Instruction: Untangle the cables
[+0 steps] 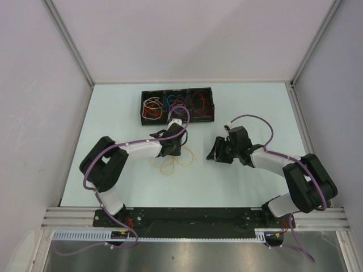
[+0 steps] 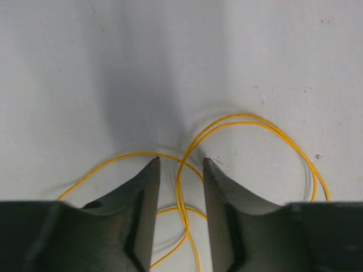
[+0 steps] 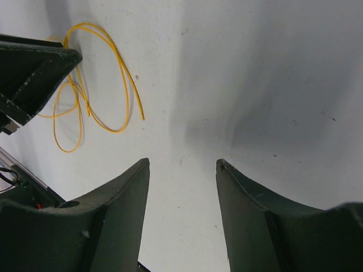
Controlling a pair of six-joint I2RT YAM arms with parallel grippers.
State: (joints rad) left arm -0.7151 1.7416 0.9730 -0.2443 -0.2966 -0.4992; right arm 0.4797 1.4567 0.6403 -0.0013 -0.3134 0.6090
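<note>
- The left claw [image 2: 181, 161] sits low on the bench [image 2: 272, 51]. It is half open, with strands of the yellow cable [image 2: 249, 118] between its tips, not pinched yet.
- The right claw [image 3: 182, 163] is open and holds nothing. The cable lies ahead, to its left.
- Next, I think: pinch one strand and lift gently.
- I count two claws, one loose yellow cable, and one tray [image 1: 176, 89] with three boxes of more cables [image 1: 152, 107].

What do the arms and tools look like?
The left arm and right arm have white links, black joint housings and a purple hose each. The left tool and right tool each have two dark, tapered fingers with pointed tips.
</note>
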